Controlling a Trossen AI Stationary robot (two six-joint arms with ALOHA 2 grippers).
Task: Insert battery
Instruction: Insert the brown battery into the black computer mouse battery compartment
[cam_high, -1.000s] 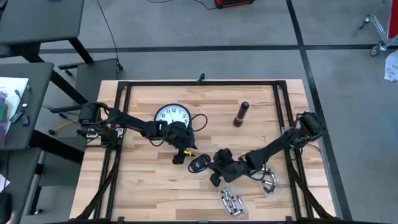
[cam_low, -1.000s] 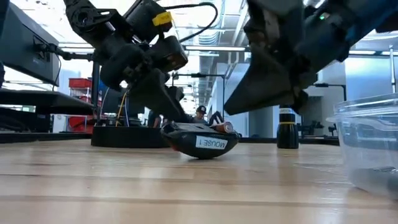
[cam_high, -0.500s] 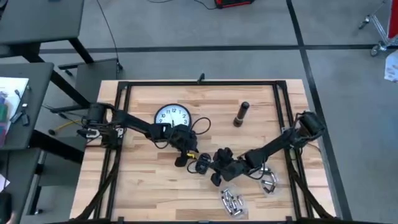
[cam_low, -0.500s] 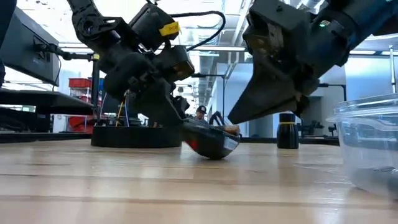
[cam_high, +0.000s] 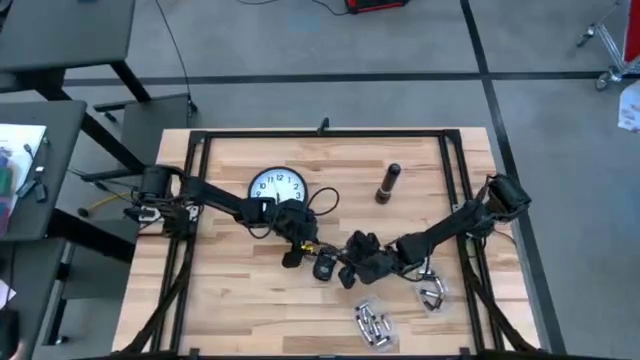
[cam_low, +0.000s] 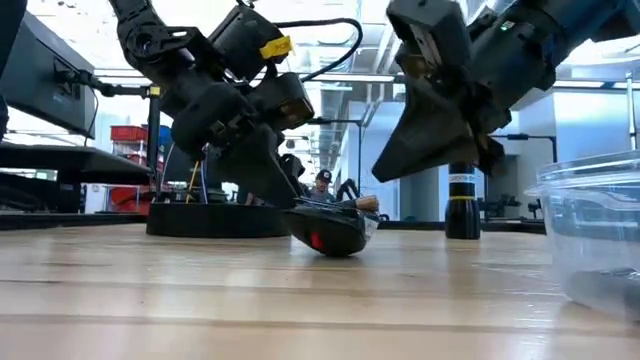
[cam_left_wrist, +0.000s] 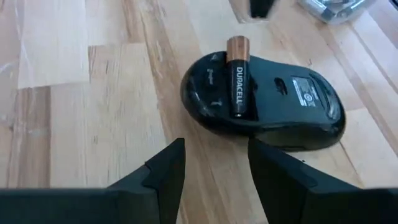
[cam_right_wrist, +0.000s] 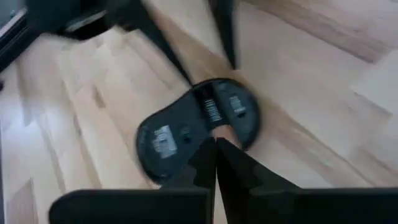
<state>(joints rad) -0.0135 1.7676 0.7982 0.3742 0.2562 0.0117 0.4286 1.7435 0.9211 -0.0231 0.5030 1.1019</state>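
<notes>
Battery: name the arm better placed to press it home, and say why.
Right, probably. Its shut gripper hangs directly over the mouse, where the battery lies half-seated. The left gripper is open, beside the mouse.

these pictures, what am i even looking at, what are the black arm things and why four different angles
It is a robot with two dark arms at a wooden table. One camera looks down from above, one sits at table height, and one rides on each wrist.

In the middle lies a black computer mouse, upside down, with a battery resting across its underside, not seated in it. The left gripper is open just in front of the mouse and holds nothing. The right gripper is shut, empty, its tips by the mouse.

Also on the table: a wall clock, a dark flashlight, loose batteries and a clear plastic container.
</notes>
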